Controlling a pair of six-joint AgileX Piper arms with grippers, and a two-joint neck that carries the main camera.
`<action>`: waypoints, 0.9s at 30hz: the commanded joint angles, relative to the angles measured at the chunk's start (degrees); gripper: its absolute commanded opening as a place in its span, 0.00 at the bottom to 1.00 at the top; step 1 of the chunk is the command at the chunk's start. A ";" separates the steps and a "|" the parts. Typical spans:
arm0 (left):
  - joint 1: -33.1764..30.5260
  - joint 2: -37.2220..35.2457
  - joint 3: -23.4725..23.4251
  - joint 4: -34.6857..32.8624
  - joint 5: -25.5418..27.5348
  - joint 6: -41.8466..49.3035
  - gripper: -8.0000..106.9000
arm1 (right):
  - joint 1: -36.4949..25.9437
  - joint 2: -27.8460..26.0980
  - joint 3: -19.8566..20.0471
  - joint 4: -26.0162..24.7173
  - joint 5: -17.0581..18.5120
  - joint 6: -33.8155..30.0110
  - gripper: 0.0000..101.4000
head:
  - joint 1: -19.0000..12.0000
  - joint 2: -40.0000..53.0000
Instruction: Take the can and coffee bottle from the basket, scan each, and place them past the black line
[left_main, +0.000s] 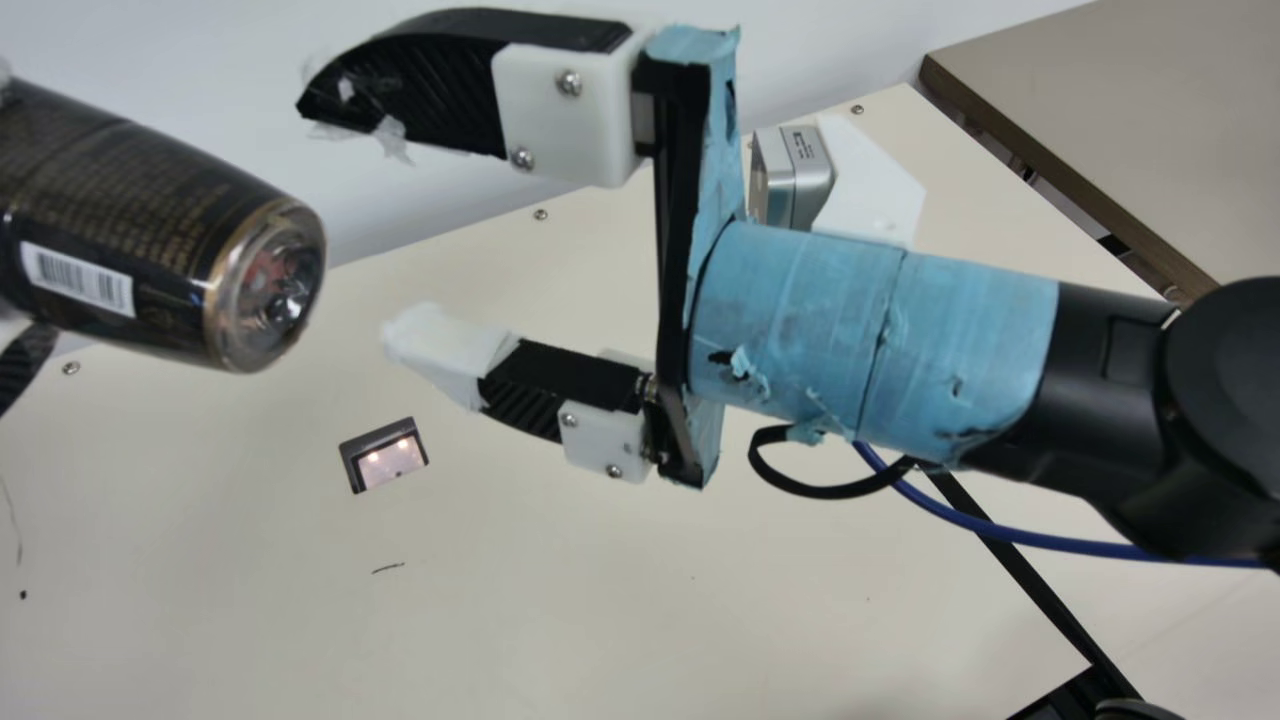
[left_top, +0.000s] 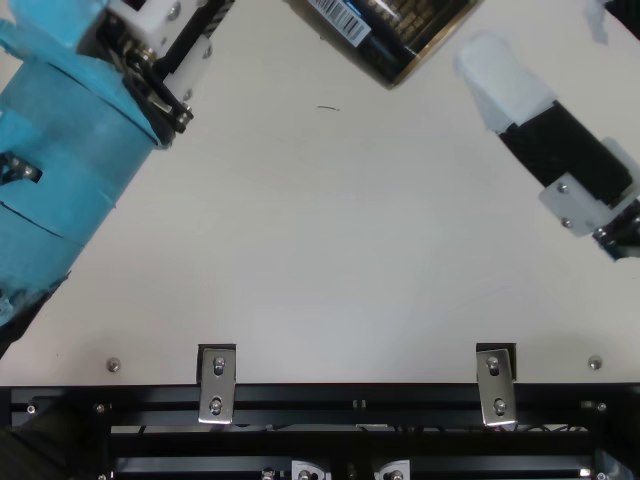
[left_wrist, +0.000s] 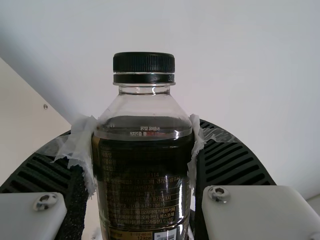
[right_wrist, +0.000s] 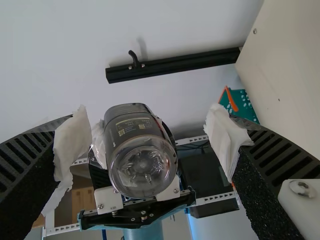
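The dark coffee bottle (left_main: 150, 230) lies tilted in the air at the main view's left, base towards my right gripper (left_main: 350, 220), which stands open a short gap away. A barcode label shows on the bottle's side. In the top view my left gripper (left_top: 170, 60) is at the upper left. The left wrist view has the left gripper (left_wrist: 145, 135) shut on the bottle (left_wrist: 145, 175), cap beyond the taped fingertips. From the right wrist view, the bottle's clear base (right_wrist: 142, 167) faces the open right gripper (right_wrist: 150, 137), with nothing between its fingers.
A small lit scanner window (left_main: 388, 460) is set in the cream table (left_main: 560, 600), below the gap between bottle and right gripper. Behind the right gripper stands a silver box (left_main: 800, 170). A black strip (left_main: 1030, 585) crosses at the lower right.
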 joint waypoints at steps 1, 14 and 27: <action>-0.17 -0.08 0.22 -1.15 -0.21 -0.93 0.16 | 0.73 -0.04 0.07 1.11 -0.61 -0.09 1.00 | -0.30 -0.94; -0.73 -0.17 1.11 -3.41 -1.23 -2.43 0.16 | 7.93 0.48 -0.78 6.34 -6.02 -1.05 1.00 | -0.30 -0.94; -0.73 -0.17 1.11 -3.41 -1.23 -2.43 0.16 | 17.10 2.88 -4.07 12.10 -12.68 -5.05 1.00 | -0.30 -0.94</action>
